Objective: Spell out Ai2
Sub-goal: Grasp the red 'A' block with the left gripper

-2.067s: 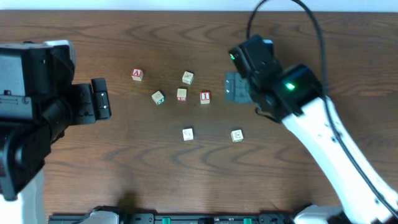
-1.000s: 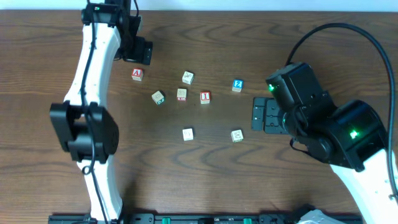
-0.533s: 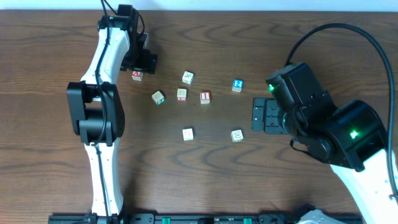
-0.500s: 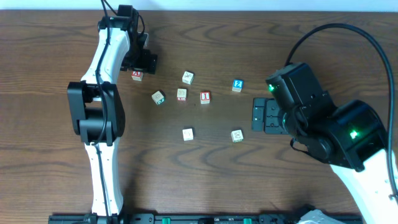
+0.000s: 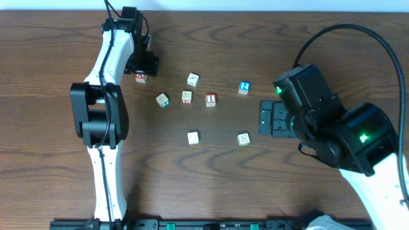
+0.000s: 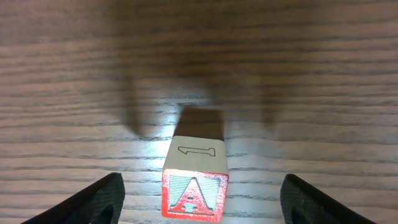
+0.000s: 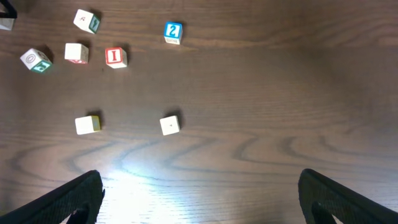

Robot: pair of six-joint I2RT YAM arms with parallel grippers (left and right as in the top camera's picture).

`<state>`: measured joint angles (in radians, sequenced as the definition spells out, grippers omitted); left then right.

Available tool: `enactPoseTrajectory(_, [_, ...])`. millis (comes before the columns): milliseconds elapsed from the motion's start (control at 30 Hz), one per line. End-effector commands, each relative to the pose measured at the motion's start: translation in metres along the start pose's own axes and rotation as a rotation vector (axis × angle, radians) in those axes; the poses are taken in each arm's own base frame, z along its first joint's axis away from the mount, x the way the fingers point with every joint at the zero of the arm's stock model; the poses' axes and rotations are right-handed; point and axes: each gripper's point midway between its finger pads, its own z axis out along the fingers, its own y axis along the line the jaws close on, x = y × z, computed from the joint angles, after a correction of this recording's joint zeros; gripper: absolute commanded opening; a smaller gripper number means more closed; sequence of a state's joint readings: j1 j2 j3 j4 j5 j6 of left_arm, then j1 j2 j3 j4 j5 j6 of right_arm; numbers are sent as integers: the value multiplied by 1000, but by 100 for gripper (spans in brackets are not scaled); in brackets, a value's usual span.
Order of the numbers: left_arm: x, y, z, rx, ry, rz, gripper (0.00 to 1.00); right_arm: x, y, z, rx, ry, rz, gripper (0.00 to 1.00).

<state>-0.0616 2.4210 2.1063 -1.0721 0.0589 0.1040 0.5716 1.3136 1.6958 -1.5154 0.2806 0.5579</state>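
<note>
The left gripper (image 6: 200, 194) stood wide, its fingers (image 6: 98, 199) low at both sides of the left wrist frame. The A block (image 6: 195, 177) sat between them at bottom centre and touched neither, with bare wood showing on each side up to the fingers. The block lay square to the fingers, its red A face toward the camera and an outlined "1" on one side. In the overhead view it lay at upper left, near the top edge of the table (image 5: 211, 191). It was apart from the other blocks, with open wood to its left and below.

The right gripper (image 7: 199, 199) was wide too and held nothing, its fingers at the lower corners of the right wrist frame over bare wood. From overhead it hung right of centre. The 2 block (image 5: 243, 87) stood alone up and left of it, with room all round. The dotted block (image 5: 243, 138) lay down and left of it.

The I block (image 5: 211, 99) lay near centre, with a gap between it and the pale block (image 5: 186, 96) to its left. Further left sat the green block (image 5: 162, 99), turned askew. The top block (image 5: 193, 79) lay above that row and the plain block (image 5: 193, 137) well below it. Wide wood lay open along the bottom edge.
</note>
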Motion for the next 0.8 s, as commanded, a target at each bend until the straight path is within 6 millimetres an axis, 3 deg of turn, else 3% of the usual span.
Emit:
enactPoseTrajectory(0, [9, 7, 16, -14, 39, -17, 75, -2, -2, -3, 5, -9, -10, 99])
enactPoseTrajectory(767, [16, 6, 31, 12, 52, -45, 30, 0, -3, -3, 8, -3, -12, 99])
